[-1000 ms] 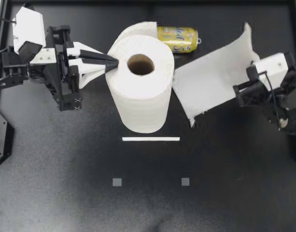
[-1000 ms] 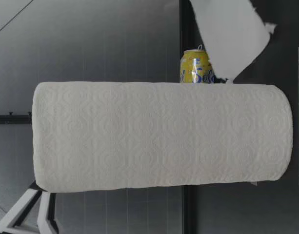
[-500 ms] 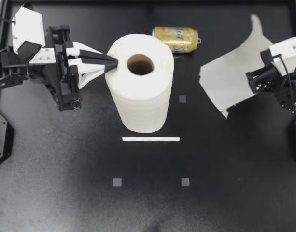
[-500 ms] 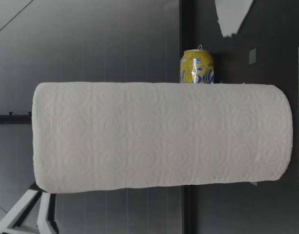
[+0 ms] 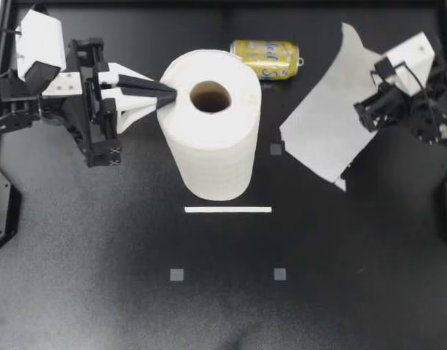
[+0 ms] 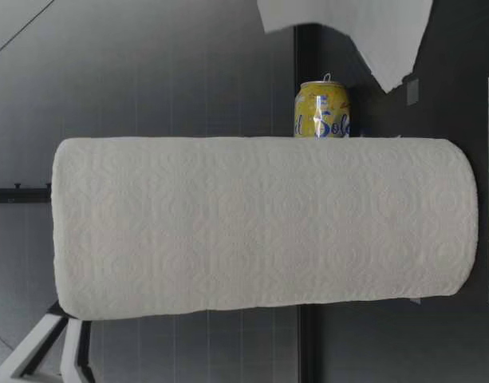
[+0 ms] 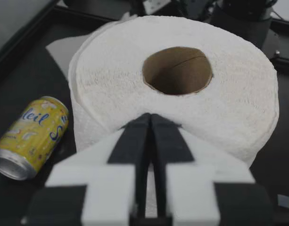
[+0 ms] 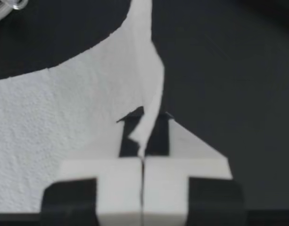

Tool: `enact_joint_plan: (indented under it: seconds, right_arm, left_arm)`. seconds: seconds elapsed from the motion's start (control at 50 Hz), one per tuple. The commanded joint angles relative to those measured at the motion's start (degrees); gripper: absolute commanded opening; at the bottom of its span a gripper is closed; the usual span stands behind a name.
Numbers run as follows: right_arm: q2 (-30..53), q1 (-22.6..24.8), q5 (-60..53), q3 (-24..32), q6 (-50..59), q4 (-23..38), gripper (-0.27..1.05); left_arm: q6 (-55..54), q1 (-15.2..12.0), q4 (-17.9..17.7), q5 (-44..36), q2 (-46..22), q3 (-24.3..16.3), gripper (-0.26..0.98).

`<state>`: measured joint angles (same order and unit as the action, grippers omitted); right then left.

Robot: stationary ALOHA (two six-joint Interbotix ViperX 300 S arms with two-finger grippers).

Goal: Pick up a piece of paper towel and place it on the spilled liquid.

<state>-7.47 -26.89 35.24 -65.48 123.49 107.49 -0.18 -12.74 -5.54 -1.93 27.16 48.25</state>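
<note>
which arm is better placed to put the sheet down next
Right: my right tool is shut on the torn sheet; my left tool is shut against the roll.

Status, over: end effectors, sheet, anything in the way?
Left end effector shut, tips at top rim of roll. Right end effector shut on loose paper towel sheet, clear of roll. No spill visible; can on its side beyond roll.
</note>
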Motion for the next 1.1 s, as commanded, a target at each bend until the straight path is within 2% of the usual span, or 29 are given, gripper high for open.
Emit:
enact_joint_plan:
  seconds: [0.0, 0.2, 0.36, 0.48, 0.76, 0.86, 1.08]
  right_arm:
    - [0.79, -3.87, -2.99, 2.64, -0.18, 3.96, -0.13]
    - [7.91, -13.10, -14.33, 9.32, -2.46, 15.03, -0.13]
    - [10.46, -15.73, -21.09, 13.80, -4.75, 19.69, -0.14]
    - [10.99, -16.35, -23.64, 15.82, -5.71, 20.21, -0.13]
    - [12.04, -16.61, -21.18, 15.56, -5.89, 17.05, -0.09]
    - [12.39, -16.52, -20.57, 15.64, -5.89, 16.35, 0.06]
    - [11.78, -16.52, -17.49, 15.73, -6.06, 13.71, 0.67]
  left_arm:
    - [0.18, -0.44, 0.00, 0.53, 0.18, 0.26, 0.11]
    - [0.00, -0.44, 0.00, 0.53, 0.70, 0.70, 0.11]
    - [0.00, -0.44, 0.09, 0.53, 1.05, 0.79, 0.11]
    - [-0.18, -0.44, 0.09, 0.53, 1.05, 0.79, 0.11]
    - [-0.09, -0.44, 0.09, 0.53, 1.05, 0.53, 0.11]
    - [-0.18, -0.44, 0.00, 0.53, 1.05, 0.62, 0.11]
    - [-0.18, -0.44, 0.00, 0.53, 1.05, 0.53, 0.11]
